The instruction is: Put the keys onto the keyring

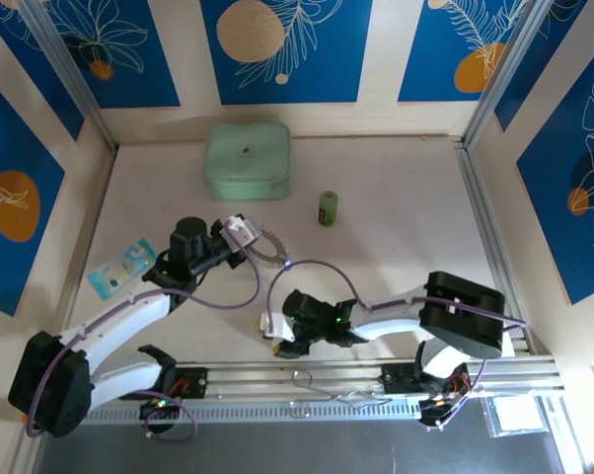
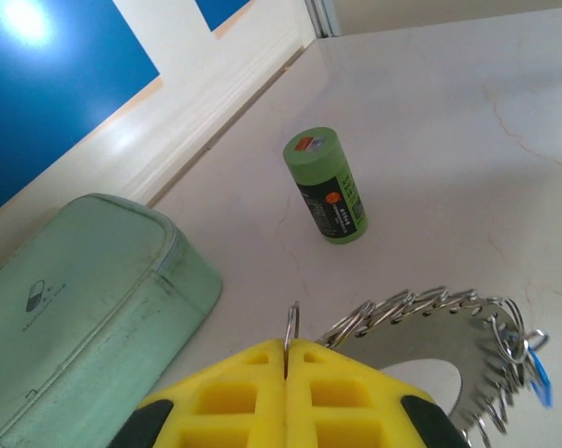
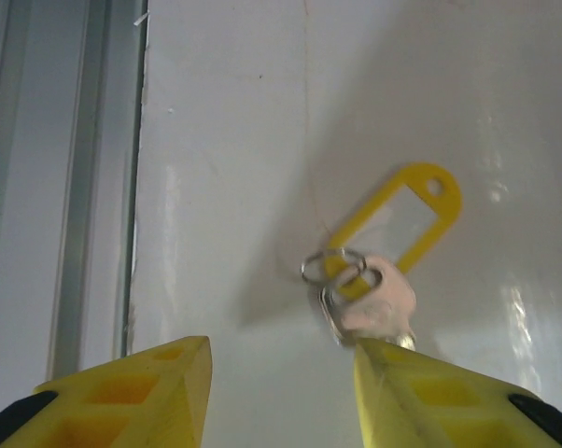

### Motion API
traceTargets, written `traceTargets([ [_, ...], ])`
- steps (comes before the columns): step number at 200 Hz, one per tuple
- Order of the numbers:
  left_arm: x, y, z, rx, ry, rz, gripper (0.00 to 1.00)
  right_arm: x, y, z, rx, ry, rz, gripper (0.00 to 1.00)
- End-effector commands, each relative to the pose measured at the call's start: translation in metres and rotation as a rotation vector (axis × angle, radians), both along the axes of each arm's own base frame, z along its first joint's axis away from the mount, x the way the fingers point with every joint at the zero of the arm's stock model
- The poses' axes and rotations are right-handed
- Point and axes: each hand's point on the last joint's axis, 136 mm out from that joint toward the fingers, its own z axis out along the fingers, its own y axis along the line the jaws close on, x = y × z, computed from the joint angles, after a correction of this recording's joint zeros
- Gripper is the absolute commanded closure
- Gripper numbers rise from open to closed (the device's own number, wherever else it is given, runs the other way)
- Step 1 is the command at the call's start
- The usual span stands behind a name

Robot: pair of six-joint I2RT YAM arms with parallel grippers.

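White table [image 1: 396,197] with mint box [image 1: 248,161], green cylinder [image 1: 328,208], yellow-tagged key [image 3: 376,301]

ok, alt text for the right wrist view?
The right pincer stands open over a key lying on the white table, joined by a small split ring to a yellow tag. A metal rail runs along the left edge.

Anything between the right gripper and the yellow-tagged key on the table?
Nothing visible. The right gripper is open over the small metal key with the yellow plastic tag, and just bare white table lies between them. The key sits off centre in the gap.
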Motion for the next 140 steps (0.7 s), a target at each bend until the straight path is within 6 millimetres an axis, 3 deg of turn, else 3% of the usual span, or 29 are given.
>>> traceTargets([
  [1,0.002,0.005,0.021,-0.02,-0.093,0.019,1.0,0.013,0.028,0.019,0.078,-0.084,0.02,0.55],
  [96,-0.001,0.005,0.026,-0.023,-0.112,0.013,1.0,0.015,0.033,0.007,0.026,-0.064,-0.148,0.56],
  [115,-0.002,0.005,0.026,-0.023,-0.113,0.01,1.0,0.021,0.031,0.015,0.02,-0.063,-0.246,0.57],
  [140,-0.002,0.005,0.026,-0.022,-0.112,0.005,1.0,0.011,0.022,0.04,0.013,0.066,-0.365,0.56],
])
